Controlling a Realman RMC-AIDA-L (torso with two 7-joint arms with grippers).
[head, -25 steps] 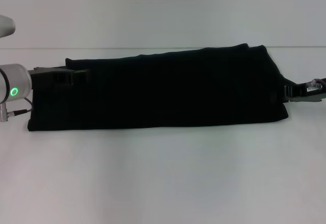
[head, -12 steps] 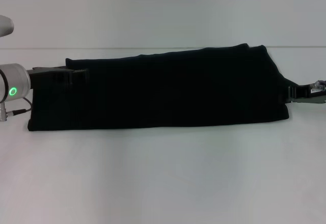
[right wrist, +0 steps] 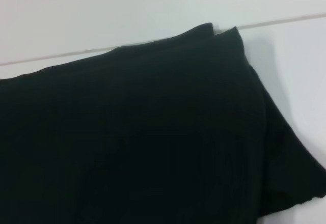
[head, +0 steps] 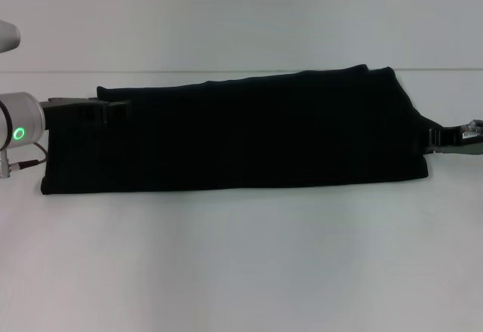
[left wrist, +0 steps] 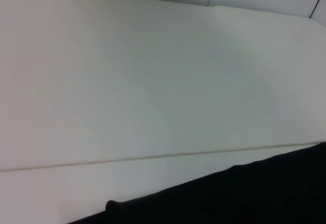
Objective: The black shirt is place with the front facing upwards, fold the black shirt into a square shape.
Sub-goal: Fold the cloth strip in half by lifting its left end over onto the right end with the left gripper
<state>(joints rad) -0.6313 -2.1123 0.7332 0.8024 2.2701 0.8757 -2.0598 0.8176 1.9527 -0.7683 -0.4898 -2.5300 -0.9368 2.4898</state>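
Resting at the shirt's (head: 241, 139) two ends, both grippers are sitting low over the table (head: 241, 264). Left gripper (head: 102, 111) is lying at about 9 o'clock in the head view, its dark fingers merging with the black cloth near the shirt's left end; whether they are parted or pinched on fabric cannot be told. Behind it, the silver wrist (head: 23, 130) is showing a green ring light (head: 20, 133), and a thin cable is trailing below the wrist. Right gripper (head: 434, 137) is sitting at about 3 o'clock, touching or just beside the shirt's right edge; its finger spacing cannot be told either, since only a short dark tip and a grey body are showing.

Shirt is lying as a long, flat band across the middle of the table, running from 9 o'clock to 3 o'clock, already folded lengthwise, with the right end wider than the left. No lettering is showing on the upper face. Two layered corners are peeking out at the far right end.

Left wrist view is showing mostly bare white table (left wrist: 153, 81), with the shirt's edge (left wrist: 265, 193) crossing one corner. Right wrist view is filling with black cloth (right wrist: 132, 132); the doubled corner and a lower flap, likely a sleeve, are spreading onto the table (right wrist: 295, 71).
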